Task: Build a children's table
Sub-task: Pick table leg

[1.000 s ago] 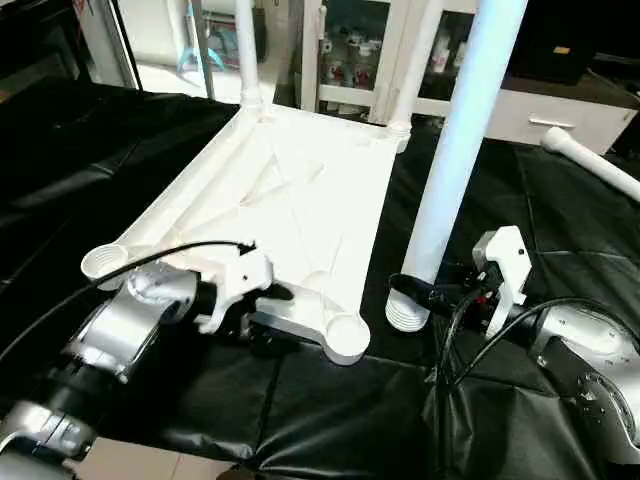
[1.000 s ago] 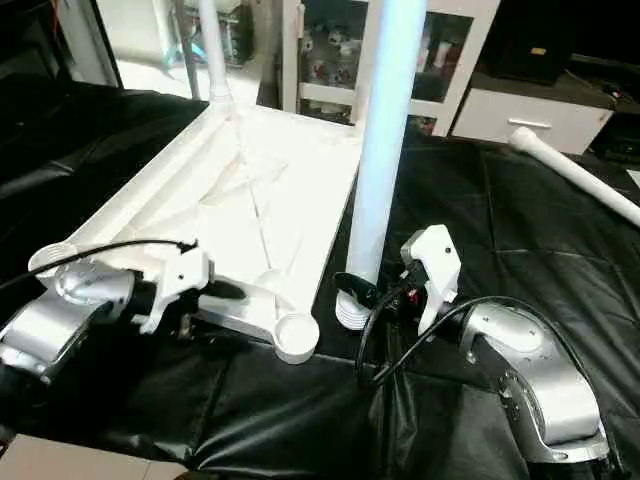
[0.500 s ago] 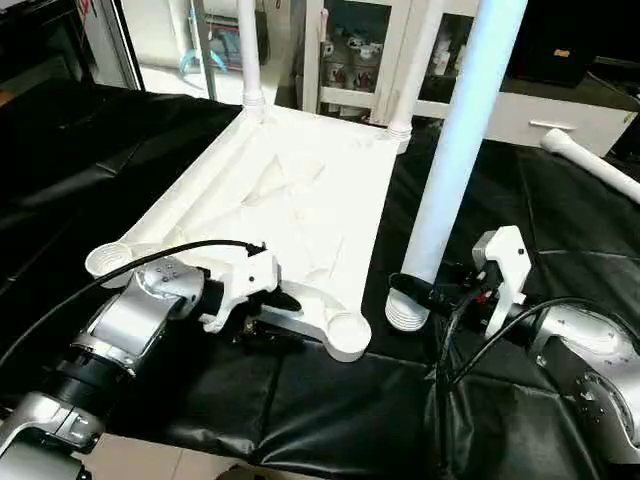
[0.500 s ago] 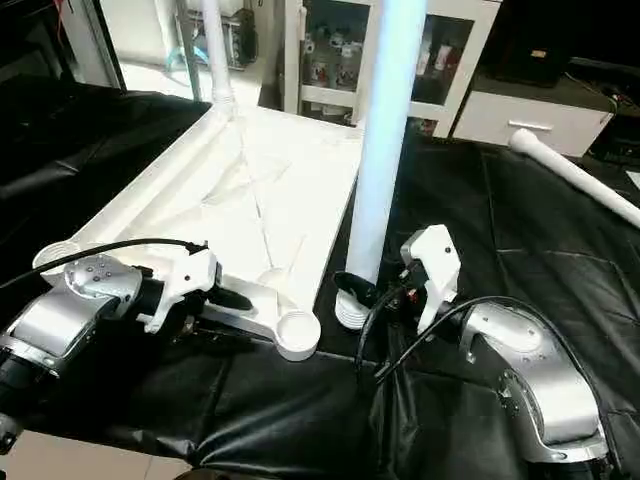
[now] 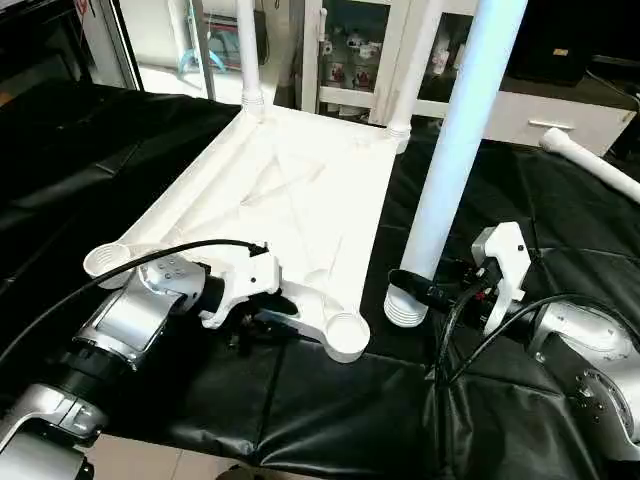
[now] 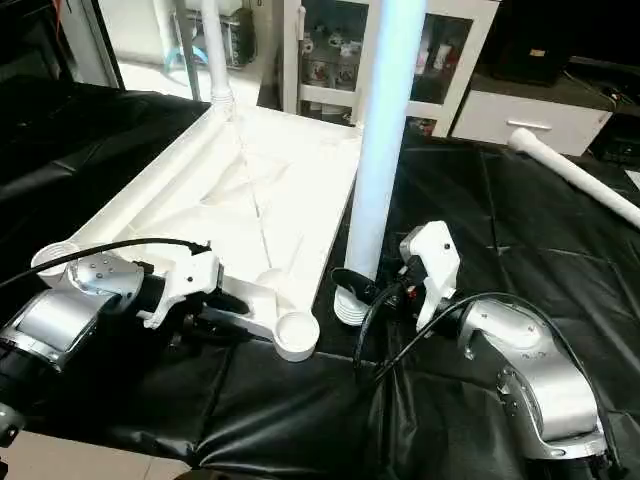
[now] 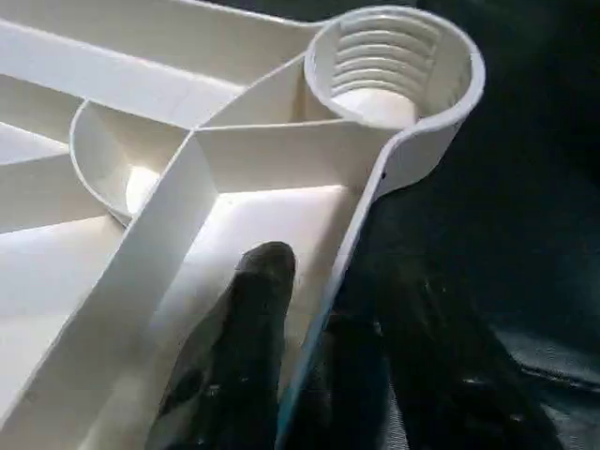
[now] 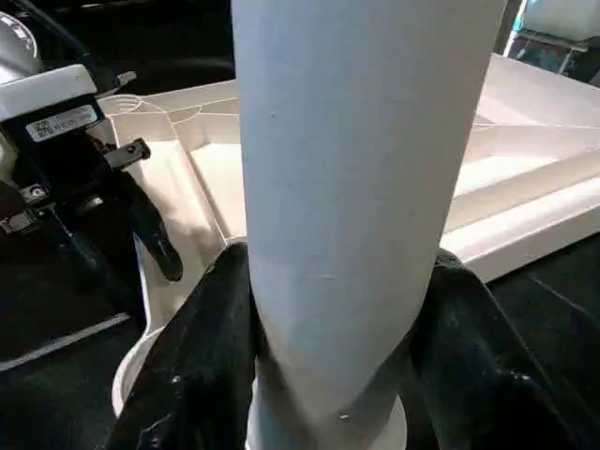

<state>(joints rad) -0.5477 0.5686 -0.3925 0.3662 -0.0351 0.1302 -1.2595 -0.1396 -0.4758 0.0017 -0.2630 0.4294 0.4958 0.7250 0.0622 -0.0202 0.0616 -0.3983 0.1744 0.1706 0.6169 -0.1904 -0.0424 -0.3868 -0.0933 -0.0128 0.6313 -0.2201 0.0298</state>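
White plastic tabletop (image 5: pixel 290 190) lies ribs-up on the bench (image 5: pixel 560 230): looks light, stiff, slick. Left fingers (image 7: pixel 258 319) straddle its near rim wall, a good thin handle. Right fingers (image 8: pixel 211 347) clamp the upright leg (image 5: pixel 450 160) low, beside the corner socket (image 5: pixel 345 335).

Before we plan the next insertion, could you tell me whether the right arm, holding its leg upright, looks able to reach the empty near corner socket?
Probably yes: the socket stands open beside the held leg, with nothing between them.
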